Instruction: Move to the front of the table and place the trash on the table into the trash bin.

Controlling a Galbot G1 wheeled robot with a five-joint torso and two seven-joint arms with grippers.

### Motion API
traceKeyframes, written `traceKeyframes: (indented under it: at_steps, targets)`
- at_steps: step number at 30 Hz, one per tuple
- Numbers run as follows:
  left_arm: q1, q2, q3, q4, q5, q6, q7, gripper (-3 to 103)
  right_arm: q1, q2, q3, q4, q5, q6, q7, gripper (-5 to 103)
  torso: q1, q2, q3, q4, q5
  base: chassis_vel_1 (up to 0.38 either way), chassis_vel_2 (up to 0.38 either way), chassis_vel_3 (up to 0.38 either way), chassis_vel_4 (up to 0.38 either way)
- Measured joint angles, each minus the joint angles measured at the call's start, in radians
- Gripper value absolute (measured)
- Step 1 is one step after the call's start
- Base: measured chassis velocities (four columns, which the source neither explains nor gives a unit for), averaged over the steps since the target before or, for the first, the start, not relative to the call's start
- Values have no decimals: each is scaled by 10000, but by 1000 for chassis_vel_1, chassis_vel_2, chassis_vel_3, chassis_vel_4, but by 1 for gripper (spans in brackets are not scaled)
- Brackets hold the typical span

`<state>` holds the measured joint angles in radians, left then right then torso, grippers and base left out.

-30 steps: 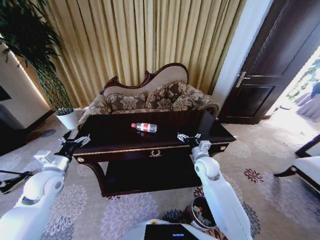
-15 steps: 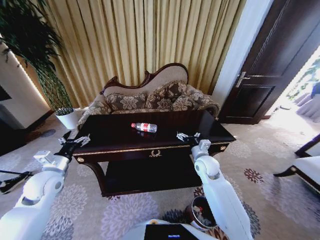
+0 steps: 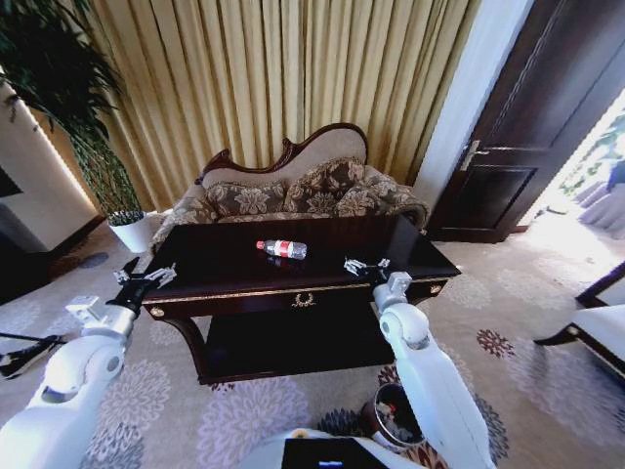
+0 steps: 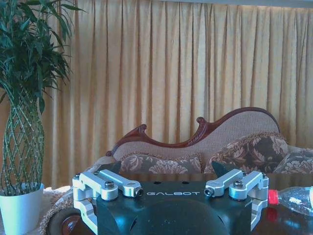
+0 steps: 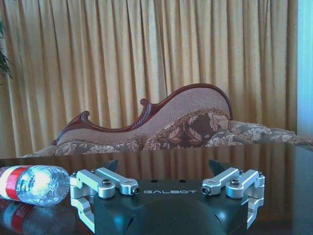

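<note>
The dark glossy table with gold trim stands right before me. A clear plastic bottle with a red label lies on its side near the tabletop's middle; it is also seen as bottle and bottle. My right gripper hovers open over the table's front right part, to the right of the bottle, with nothing between its fingers. My left gripper hangs open off the table's front left corner. The trash bin sits on the carpet low at my right, partly behind the right arm.
A patterned sofa stands close behind the table, with gold curtains beyond. A tall plant in a white pot is at the left. A dark door and a pale-cushioned bench are on the right.
My right gripper has crept slightly forward over the table. The bottle and my left arm have stayed put.
</note>
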<state>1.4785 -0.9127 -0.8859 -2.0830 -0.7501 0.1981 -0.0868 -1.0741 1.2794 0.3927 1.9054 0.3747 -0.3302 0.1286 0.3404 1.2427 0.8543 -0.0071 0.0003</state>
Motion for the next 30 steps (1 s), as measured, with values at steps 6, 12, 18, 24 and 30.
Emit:
traceKeyframes:
  at_steps: [6,12,18,24,30]
  targets:
    - [231,-255,-156,-221,-3,-12,-2,100,717,-651,-425,-37,211,-61,-555,100,0,0,0,1,0,0,0,0,0]
    - [772,-794,-616,-688,6,-41,29,100,2139,-1778,-1284,-753,902,-140,-1561,100,0,0,0,3,0,0,0,0,0]
    - [1029,-1230,-929,-985,8,-42,35,100,3067,-2393,-2197,-1609,1168,129,-2550,100,0,0,0,3,0,0,0,0,0]
    - [1045,-1609,-955,-1224,28,-13,10,100,4494,-2505,-3541,-2535,1359,215,-3040,100,0,0,0,3,0,0,0,0,0]
    - [1135,-1771,-1268,-1343,4,-5,-9,100,6215,-2115,-5059,-3913,1224,249,-3681,100,0,0,1,3,-2,0,0,0,0]
